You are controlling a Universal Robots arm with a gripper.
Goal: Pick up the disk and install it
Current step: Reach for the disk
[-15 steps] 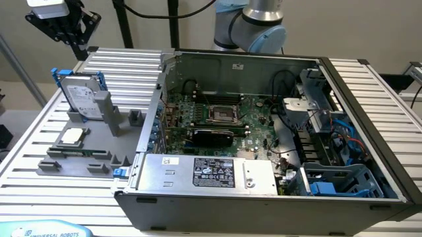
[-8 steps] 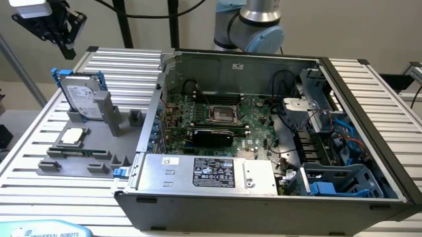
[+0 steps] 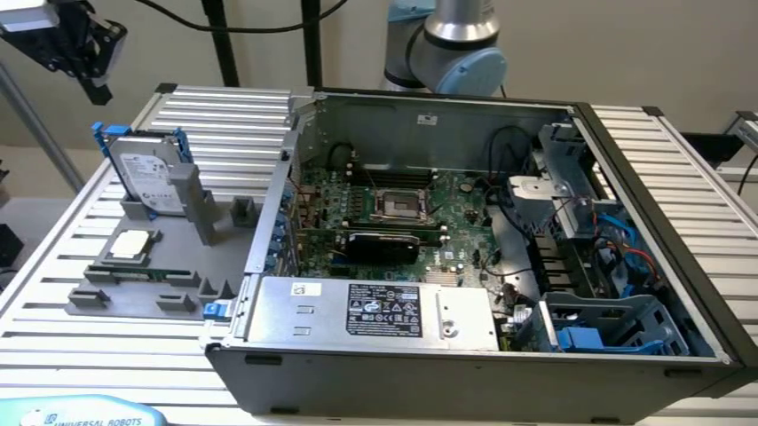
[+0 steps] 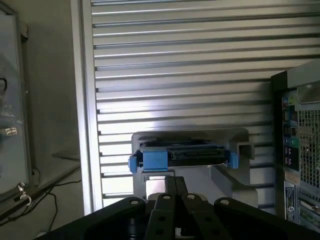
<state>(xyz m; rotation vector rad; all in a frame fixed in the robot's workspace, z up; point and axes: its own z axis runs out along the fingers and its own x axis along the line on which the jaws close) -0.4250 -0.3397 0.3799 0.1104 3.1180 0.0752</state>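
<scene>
The disk [image 3: 152,182] stands upright on its edge in a grey holder [image 3: 195,209] at the exterior view's left, its white label facing out and its blue carrier showing at the top. My gripper [image 3: 95,89] hangs in the air above and beyond it, well clear of it. In the wrist view the disk [image 4: 180,156] appears edge-on, blue carrier ends on both sides, just past my gripper [image 4: 176,181]. The two black fingers lie pressed together with nothing between them.
An open computer case [image 3: 663,213] lies on the ribbed metal table [image 3: 71,328], with the motherboard [image 3: 391,209], a silver power supply [image 3: 367,311] and a blue drive bay [image 3: 604,328] inside. A small square chip [image 3: 130,244] sits on the grey fixture near the disk.
</scene>
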